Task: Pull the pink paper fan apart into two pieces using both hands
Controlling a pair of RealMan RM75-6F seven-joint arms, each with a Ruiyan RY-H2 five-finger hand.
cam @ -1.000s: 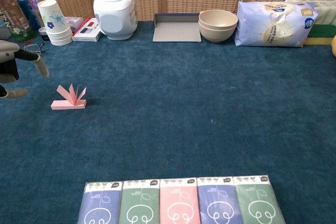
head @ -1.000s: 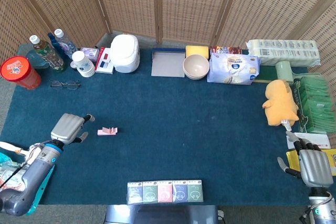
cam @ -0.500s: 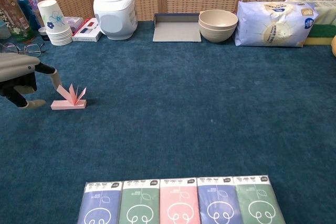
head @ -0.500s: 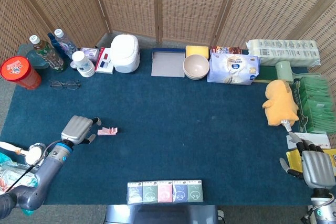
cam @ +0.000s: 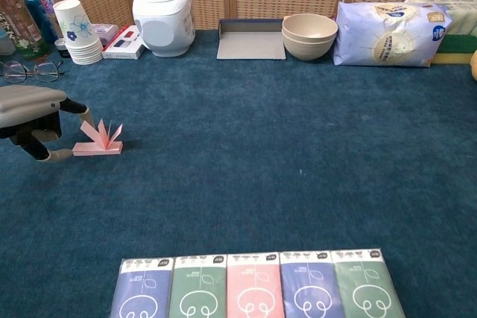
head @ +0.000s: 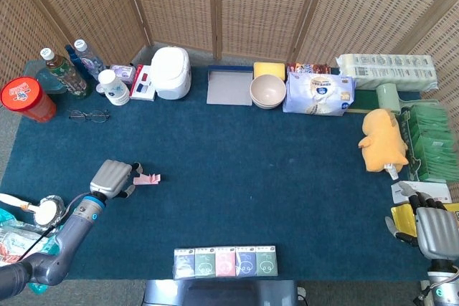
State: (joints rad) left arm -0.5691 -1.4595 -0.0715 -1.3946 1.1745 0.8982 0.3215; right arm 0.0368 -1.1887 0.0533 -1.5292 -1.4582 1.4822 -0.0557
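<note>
Pink paper fan (cam: 98, 139) lying on blue carpet just beyond the left hand (cam: 31, 113), whose spread fingertips (cam: 83, 113) reach its folds, nothing gripped; right hand (head: 435, 231) far off, fingers apart, empty.

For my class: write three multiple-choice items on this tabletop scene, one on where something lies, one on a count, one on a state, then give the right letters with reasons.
1. Where does the pink paper fan lie?
A. right of the bowls
B. close to the left hand
C. on the row of packets

2. How many packets are in the row of packets at the near table edge?
A. three
B. five
C. seven

3. What state is the fan in?
A. one piece on the cloth
B. torn in two
C. lifted by both hands

Answers: B, the left hand's fingers sit right beside it; B, five lie side by side; A, it rests whole on the blue cloth, with the right hand far off.
</note>
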